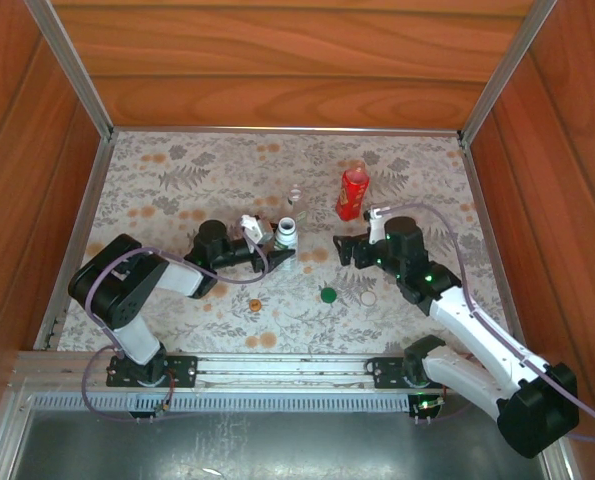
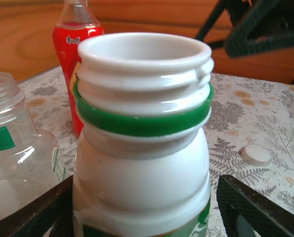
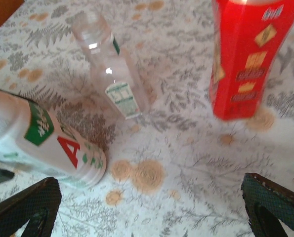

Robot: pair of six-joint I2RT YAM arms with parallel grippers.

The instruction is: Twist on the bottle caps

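The white bottle (image 1: 287, 235) with a green neck ring (image 2: 142, 123) has no cap on, and its mouth is bare. It stands between the fingers of my left gripper (image 1: 277, 243): the left finger (image 2: 33, 212) lies against it and the right finger (image 2: 255, 207) stands a little off it. In the right wrist view the white bottle (image 3: 43, 138) leans. Behind it are the uncapped clear bottle (image 1: 295, 195) and the red bottle (image 1: 353, 190). My right gripper (image 1: 345, 250) hangs open over bare mat (image 3: 151, 207), near the red bottle (image 3: 245, 59). The green cap (image 1: 328, 295), orange cap (image 1: 255, 304) and white cap (image 2: 256, 154) lie loose on the mat.
Wooden walls (image 1: 277, 60) box in the flowered mat on three sides, with metal rails (image 1: 277, 368) along the near edge. The two grippers face each other closely at mid-table. The clear bottle (image 3: 112, 74) stands just left of the red one.
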